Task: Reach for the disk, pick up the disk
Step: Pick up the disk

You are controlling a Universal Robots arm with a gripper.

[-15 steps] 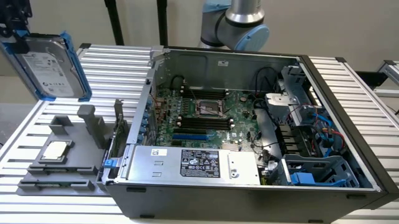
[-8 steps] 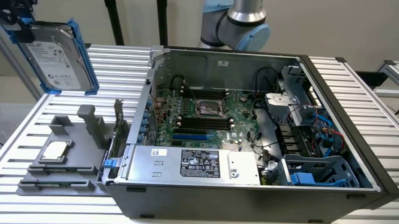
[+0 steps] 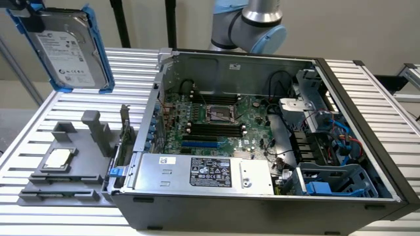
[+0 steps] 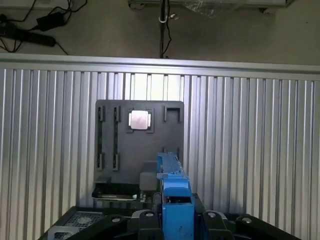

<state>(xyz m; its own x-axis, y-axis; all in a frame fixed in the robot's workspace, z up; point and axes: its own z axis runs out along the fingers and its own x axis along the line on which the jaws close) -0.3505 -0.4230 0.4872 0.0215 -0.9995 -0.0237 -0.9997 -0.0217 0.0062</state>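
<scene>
The disk (image 3: 66,46), a silver-grey hard drive with a white barcode label and blue rails, hangs in the air above the table's far corner at the exterior view's left. It stands nearly upright, clear of the table. In the wrist view its blue rail (image 4: 174,192) runs edge-on between the black jaws of my gripper (image 4: 177,220), which is shut on it. Far below lies the grey holder (image 4: 140,145).
An open computer case (image 3: 262,123) takes up the middle of the slatted metal table (image 3: 52,105). Its grey power supply (image 3: 203,172) carries a black label. The grey holder (image 3: 66,167) with a small silvery chip (image 3: 58,158) sits at the exterior view's left.
</scene>
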